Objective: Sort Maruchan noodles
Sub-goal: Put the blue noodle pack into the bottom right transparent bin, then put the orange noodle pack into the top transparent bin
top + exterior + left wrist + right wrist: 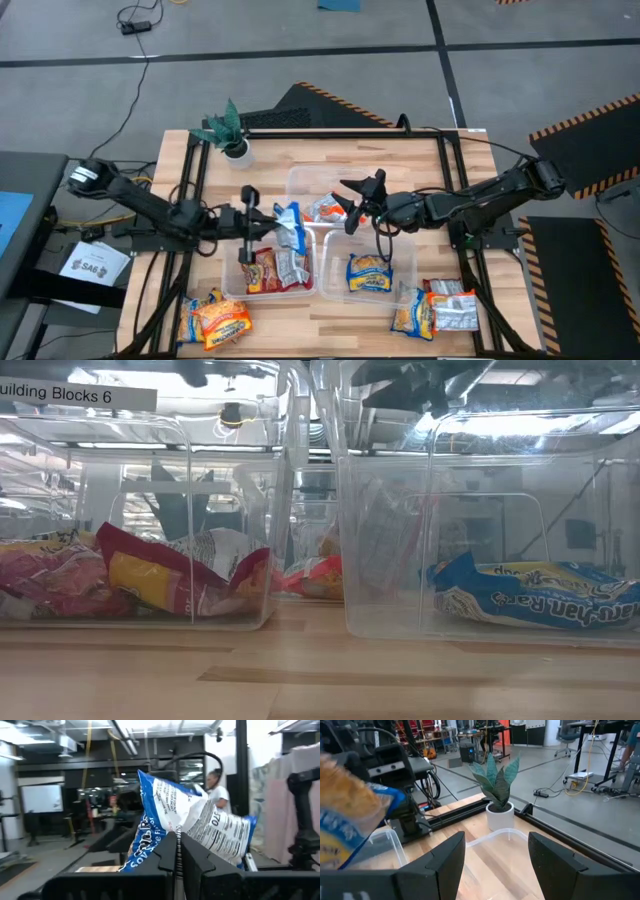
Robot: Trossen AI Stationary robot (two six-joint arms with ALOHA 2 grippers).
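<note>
On the pale wooden tabletop (330,320), framed by black rails, three clear rectangular plastic tubs (385,292) are grouped at the centre, and the crinkly Maruchan noodle packets (214,322) are spread between them and the near edge: red and orange ones in the near-left tub (262,610), a yellow-and-blue one in the near-right tub, one in a far tub, and loose heaps at both near corners. The left gripper (250,222) is held over the near-left tub with its fingers clenched on a blue-and-white noodle packet (186,818), which hangs above the red packets. The right gripper (362,198) is poised between the far and near tubs on the right, its jaws spread wide with nothing between them. The main risk is judged to be a wrong sort: if the blue-and-white packet is released here, it would be dropped among red prints. The grip is taken on a thin edge of slick wrapper, so a slip in transit is possible, and the two grippers are near enough for a clash. A small potted plant in a white pot (496,797) is set at the table's far edge. Beyond, a grey floor with striped hazard tape, desks, cables and a person are seen.
</note>
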